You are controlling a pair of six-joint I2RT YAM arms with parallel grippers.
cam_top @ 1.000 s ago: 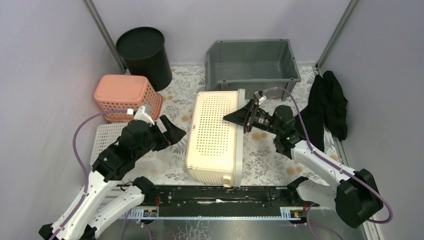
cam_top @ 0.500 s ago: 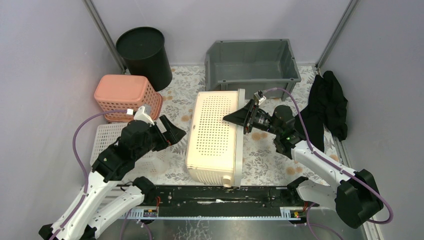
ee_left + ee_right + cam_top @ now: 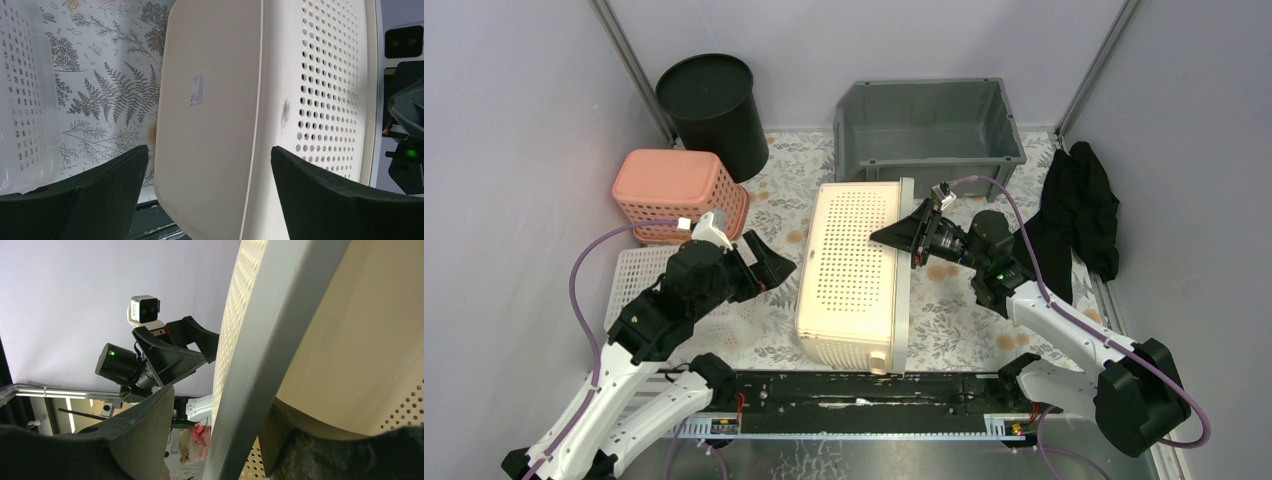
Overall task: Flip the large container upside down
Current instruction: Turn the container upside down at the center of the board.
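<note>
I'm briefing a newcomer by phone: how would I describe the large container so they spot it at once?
Find the floral table cover, then the grey bin at its back. Just in front lies the large container, tipped on its side: cream and perforated, bigger than the pink basket to its left.
</note>
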